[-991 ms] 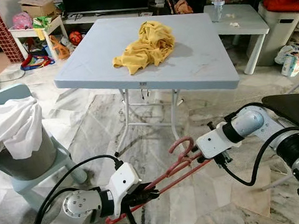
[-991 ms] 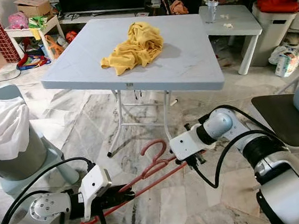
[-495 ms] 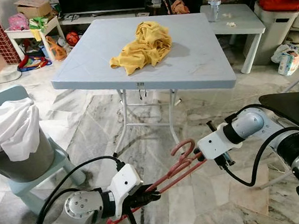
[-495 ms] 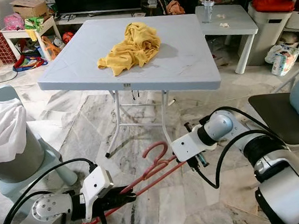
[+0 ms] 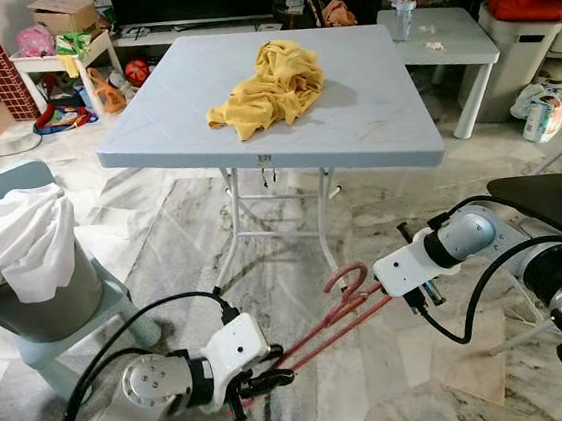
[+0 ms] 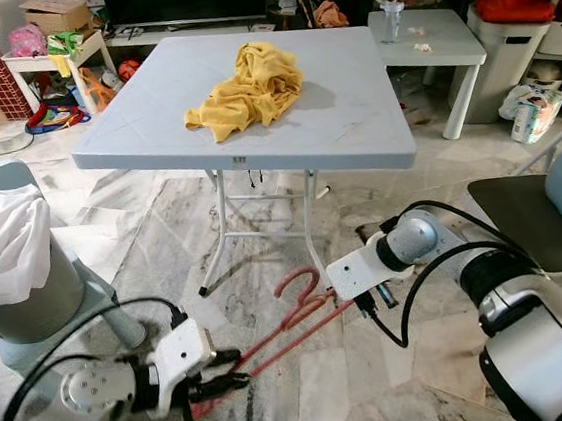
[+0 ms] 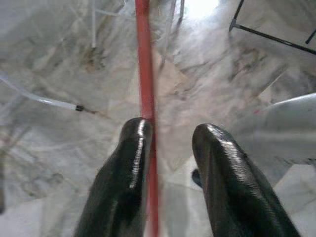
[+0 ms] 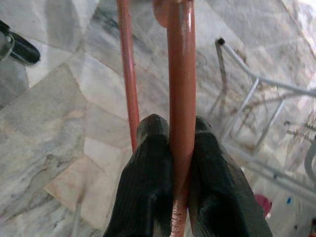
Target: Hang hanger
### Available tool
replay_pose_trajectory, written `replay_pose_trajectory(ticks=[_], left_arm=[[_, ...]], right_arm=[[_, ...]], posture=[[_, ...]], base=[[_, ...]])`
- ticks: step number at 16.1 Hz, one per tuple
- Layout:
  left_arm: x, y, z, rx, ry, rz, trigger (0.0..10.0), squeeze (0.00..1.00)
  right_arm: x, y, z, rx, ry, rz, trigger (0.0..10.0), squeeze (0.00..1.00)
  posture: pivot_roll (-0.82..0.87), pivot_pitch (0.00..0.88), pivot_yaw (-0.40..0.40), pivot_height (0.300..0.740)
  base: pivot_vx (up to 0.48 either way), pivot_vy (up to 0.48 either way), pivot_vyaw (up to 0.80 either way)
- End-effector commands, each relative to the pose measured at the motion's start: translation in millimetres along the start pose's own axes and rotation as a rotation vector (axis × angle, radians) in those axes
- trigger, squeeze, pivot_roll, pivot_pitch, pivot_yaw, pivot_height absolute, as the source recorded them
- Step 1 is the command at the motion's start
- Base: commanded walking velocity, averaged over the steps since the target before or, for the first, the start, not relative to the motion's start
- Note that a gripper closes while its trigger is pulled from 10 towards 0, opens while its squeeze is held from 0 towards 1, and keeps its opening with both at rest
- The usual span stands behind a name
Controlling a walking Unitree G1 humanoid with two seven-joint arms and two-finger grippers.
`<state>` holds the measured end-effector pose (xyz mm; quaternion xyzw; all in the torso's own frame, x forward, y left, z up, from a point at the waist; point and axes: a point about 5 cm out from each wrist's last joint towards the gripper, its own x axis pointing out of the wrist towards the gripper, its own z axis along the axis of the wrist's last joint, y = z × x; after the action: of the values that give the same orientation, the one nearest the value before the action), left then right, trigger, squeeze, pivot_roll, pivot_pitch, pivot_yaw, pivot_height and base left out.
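Observation:
A red hanger (image 5: 337,308) hangs low over the marble floor, its hook (image 5: 344,279) pointing up, in front of the table's legs. My right gripper (image 8: 178,123) is shut on the hanger's thick bar (image 8: 180,74) near the hook end; its silver wrist (image 5: 408,268) sits just right of the hook. My left gripper (image 5: 274,378) is at the hanger's lower left end. In the left wrist view the left gripper (image 7: 173,127) is open, and the thin red bar (image 7: 144,74) runs beside one finger (image 7: 131,163).
A grey folding table (image 5: 373,130) with a yellow cloth (image 5: 273,86) stands just ahead. A basket with white cloth (image 5: 13,239) on a pale blue stool is at the left. A dark chair (image 5: 552,202) is at the right, a white side table (image 5: 444,37) behind.
My left gripper has opened off the hanger's bar and sunk slightly towards the floor. My right gripper keeps its hold, and the hanger has barely moved.

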<state>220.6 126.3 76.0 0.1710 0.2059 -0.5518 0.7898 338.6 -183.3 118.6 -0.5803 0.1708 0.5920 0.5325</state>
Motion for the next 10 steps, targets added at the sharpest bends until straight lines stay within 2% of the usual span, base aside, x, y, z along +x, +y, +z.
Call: replay_pose_trajectory(ticks=[1, 3, 5, 7, 8, 10], left_arm=[[-2.3, 4.5, 6, 0.018, -0.019, 0.020, 10.0, 1.00], [-3.3, 7.6, 12, 0.053, -0.028, 0.036, 10.0, 1.00], [-1.2, 12.2, 16, 0.088, -0.070, 0.122, 10.0, 1.00], [-1.7, 18.0, 20, 0.092, -0.138, 0.256, 10.0, 1.00], [-3.8, 22.3, 24, 0.024, -0.225, 0.383, 10.0, 1.00], [-5.4, 20.1, 25, 0.011, -0.261, 0.422, 10.0, 1.00]], right_arm=[[-6.3, -5.1, -4, -0.003, 0.034, -0.018, 0.0, 0.00], [-4.3, -5.8, -10, 0.024, 0.097, -0.050, 0.0, 0.00], [-2.1, -5.9, -16, 0.095, 0.126, -0.110, 0.0, 0.00], [2.6, -3.1, -18, 0.237, 0.073, -0.172, 0.0, 0.00], [8.4, 1.7, -18, 0.388, 0.000, -0.213, 0.0, 0.00], [12.5, 4.9, -18, 0.490, -0.050, -0.241, 0.0, 0.00]], posture=[[-0.02, 0.000, -0.017, 0.740], [-0.02, 0.000, -0.019, 0.740], [-0.02, 0.000, -0.021, 0.740], [-0.02, 0.000, -0.024, 0.740], [-0.02, 0.000, -0.028, 0.740], [-0.02, 0.000, -0.031, 0.740]], base=[[0.000, 0.000, 0.00], [0.000, 0.000, 0.00], [0.000, 0.000, 0.00], [0.000, 0.000, 0.00], [0.000, 0.000, 0.00], [0.000, 0.000, 0.00]])
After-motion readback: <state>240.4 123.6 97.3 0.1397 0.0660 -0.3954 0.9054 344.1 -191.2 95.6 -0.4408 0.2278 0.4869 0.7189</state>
